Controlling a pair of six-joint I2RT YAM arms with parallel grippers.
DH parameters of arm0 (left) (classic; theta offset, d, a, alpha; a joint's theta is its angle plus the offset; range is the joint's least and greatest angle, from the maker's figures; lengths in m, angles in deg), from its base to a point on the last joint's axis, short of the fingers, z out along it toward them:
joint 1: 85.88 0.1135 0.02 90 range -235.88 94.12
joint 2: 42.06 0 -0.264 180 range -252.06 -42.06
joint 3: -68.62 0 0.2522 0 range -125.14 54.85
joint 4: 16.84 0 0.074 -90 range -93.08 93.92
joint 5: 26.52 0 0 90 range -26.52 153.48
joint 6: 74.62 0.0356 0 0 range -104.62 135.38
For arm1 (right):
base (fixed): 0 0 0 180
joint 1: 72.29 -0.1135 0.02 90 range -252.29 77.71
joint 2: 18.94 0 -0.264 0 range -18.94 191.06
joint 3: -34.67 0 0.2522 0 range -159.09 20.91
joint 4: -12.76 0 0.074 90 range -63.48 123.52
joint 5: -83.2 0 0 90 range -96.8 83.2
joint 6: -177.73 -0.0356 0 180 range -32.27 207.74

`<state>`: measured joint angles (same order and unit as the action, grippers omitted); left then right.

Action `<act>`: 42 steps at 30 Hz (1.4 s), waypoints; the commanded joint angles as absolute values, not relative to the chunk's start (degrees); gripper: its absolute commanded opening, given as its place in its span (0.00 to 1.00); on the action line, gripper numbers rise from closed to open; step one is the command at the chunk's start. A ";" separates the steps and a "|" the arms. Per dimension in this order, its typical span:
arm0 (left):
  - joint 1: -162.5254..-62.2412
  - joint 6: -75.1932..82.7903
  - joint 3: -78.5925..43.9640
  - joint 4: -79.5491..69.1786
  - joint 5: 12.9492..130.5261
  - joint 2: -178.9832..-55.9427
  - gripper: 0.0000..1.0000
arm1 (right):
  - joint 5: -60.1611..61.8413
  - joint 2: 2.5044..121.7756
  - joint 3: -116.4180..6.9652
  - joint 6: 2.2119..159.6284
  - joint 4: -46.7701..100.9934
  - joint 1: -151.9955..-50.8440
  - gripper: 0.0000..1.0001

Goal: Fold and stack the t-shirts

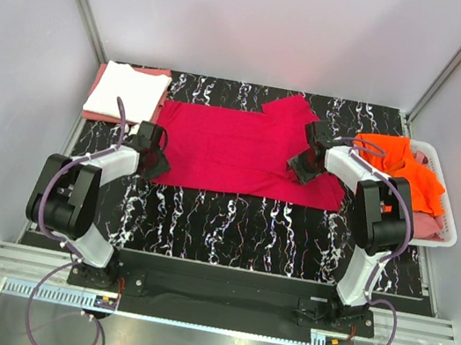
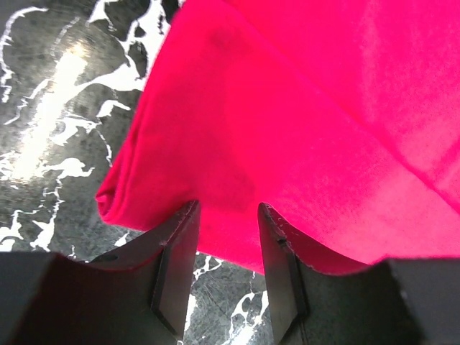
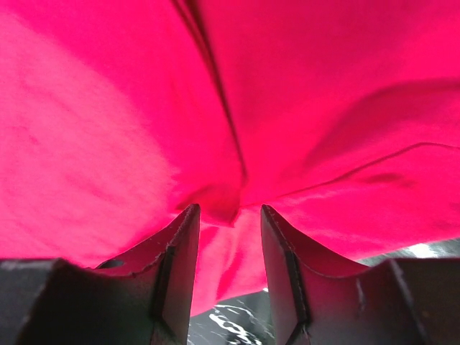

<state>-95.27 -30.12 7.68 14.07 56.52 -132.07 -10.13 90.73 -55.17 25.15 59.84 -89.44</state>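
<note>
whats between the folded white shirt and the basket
The crimson t-shirt, spread across the table, fills that stretch; the top view shows it.

Crimson t-shirt [image 3: 323, 93] bunched at gripper [image 3: 228, 210]

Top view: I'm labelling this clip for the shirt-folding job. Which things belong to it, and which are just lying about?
Belong to the job: crimson t-shirt, spread on the marbled table; white t-shirt, folded atop the salmon-pink t-shirt; orange t-shirt, in the white basket.
Just lying about: white basket; marbled table.
</note>
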 commanded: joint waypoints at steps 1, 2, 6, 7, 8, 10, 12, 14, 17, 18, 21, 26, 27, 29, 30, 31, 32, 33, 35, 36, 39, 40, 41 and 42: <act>-95.02 -30.94 8.27 14.06 53.10 -132.05 0.44 | -10.05 88.55 -55.30 21.91 56.66 -89.70 0.47; -95.11 -31.03 7.92 14.32 53.37 -132.32 0.44 | -9.53 88.64 -55.12 21.56 56.66 -89.78 0.47; -95.11 -31.03 7.48 15.11 52.84 -132.23 0.44 | -9.17 88.55 -53.62 20.06 54.12 -89.78 0.42; -95.03 -30.94 7.57 15.29 52.41 -131.88 0.44 | -9.26 88.64 -53.80 20.15 54.03 -89.70 0.40; -95.02 -31.03 7.57 15.55 52.23 -131.71 0.44 | -9.44 88.72 -53.80 20.15 54.11 -89.70 0.38; -95.11 -31.12 7.74 15.64 51.88 -131.44 0.44 | -9.26 88.81 -53.80 19.80 54.03 -89.78 0.38; -95.11 -31.12 7.66 15.81 51.79 -131.09 0.44 | -8.65 88.55 -53.45 18.66 54.03 -89.70 0.38; -95.02 -31.20 7.40 15.99 51.70 -131.09 0.44 | -8.65 88.29 -52.92 18.22 53.94 -89.70 0.37; -95.11 -31.38 7.31 16.17 51.44 -131.00 0.44 | -8.12 88.64 -53.01 17.51 53.76 -89.70 0.33; -95.11 -31.55 7.31 16.17 51.26 -131.00 0.44 | -7.86 88.81 -52.83 17.34 53.85 -89.70 0.30; -95.11 -31.56 7.22 16.43 50.91 -131.18 0.44 | -6.89 88.38 -51.17 16.11 53.85 -89.78 0.27; -95.02 -31.91 7.04 16.87 50.29 -131.26 0.44 | -8.38 87.67 -51.95 19.07 52.97 -89.78 0.00; -95.11 -32.25 7.04 16.96 50.12 -131.35 0.44 | -8.56 88.19 -53.87 20.31 52.71 -89.78 0.00; -95.11 -32.08 6.78 17.48 50.12 -131.70 0.44 | -7.86 89.25 -56.95 26.69 51.40 -89.78 0.00; -95.11 -32.00 6.78 17.57 50.20 -131.79 0.44 | -7.07 91.43 -61.23 29.35 51.56 -89.87 0.00; -95.11 -31.99 6.69 17.57 50.20 -131.79 0.44 | -5.06 92.67 -63.10 31.99 51.57 -89.78 0.00; -95.03 -31.99 6.86 17.57 50.20 -131.79 0.44 | -4.35 94.59 -65.46 35.84 51.48 -89.78 0.00; -95.02 -31.99 6.78 17.66 50.29 -131.88 0.44 | -1.73 95.57 -66.45 37.79 51.48 -89.78 0.00; -95.11 -31.99 6.78 17.75 50.38 -131.79 0.44 | 0.75 97.51 -67.51 42.89 51.57 -89.87 0.04; -95.11 -31.99 6.78 17.75 50.55 -131.79 0.44 | 1.45 98.30 -67.42 44.48 51.57 -89.87 0.10; -95.11 -31.73 6.78 17.75 50.12 -131.53 0.44 | -0.03 96.04 -64.97 49.49 51.74 -89.78 0.34; -95.11 -31.82 6.87 17.75 49.94 -131.62 0.44 | -1.43 94.98 -64.44 50.55 51.74 -89.78 0.36; -95.03 -31.82 6.87 17.75 49.85 -131.62 0.44 | -2.22 93.75 -63.83 51.95 52.35 -89.87 0.38; -95.02 -31.99 6.87 17.92 49.68 -131.70 0.44 | -3.10 90.86 -62.60 52.57 52.88 -89.78 0.39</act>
